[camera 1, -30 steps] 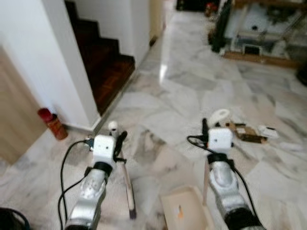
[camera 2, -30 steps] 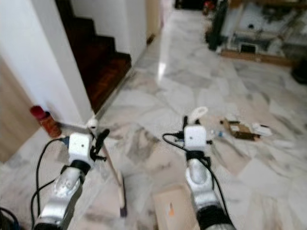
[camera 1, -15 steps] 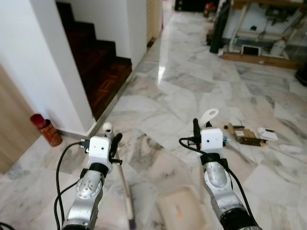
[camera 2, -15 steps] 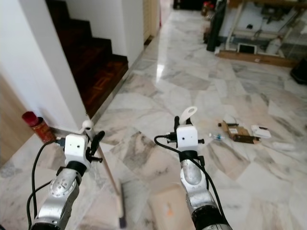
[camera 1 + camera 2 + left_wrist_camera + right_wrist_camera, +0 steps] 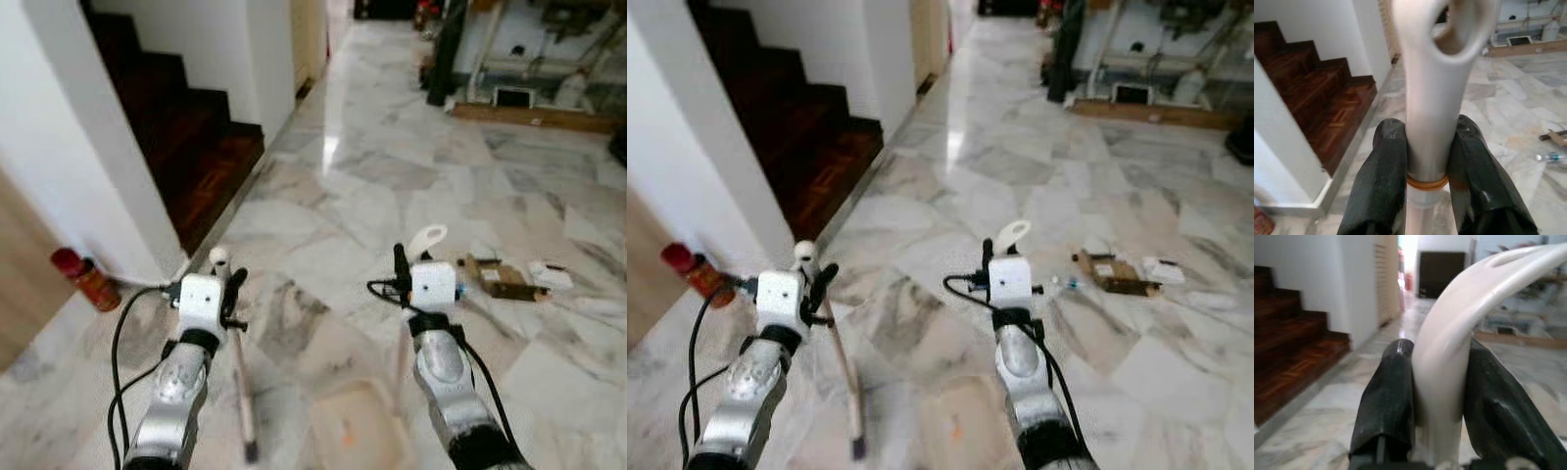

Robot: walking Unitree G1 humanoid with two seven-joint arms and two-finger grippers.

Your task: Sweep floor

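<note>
Broom (image 5: 238,377): left hand (image 5: 1430,161) clamped on its pale handle, brush end down on the marble floor (image 5: 392,186). Right hand (image 5: 1437,382) clamped on the white dustpan handle (image 5: 425,238), tan dustpan (image 5: 355,432) low between the arms. Cardboard scraps (image 5: 495,276) just right of it. Dark wooden stairs (image 5: 186,147) front-left, red can (image 5: 78,277) by the white wall.

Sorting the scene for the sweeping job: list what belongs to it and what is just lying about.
For the job:
broom, in left gripper
dustpan, handle in right gripper
litter on floor

Lying about:
red can by wall
stairs
</note>
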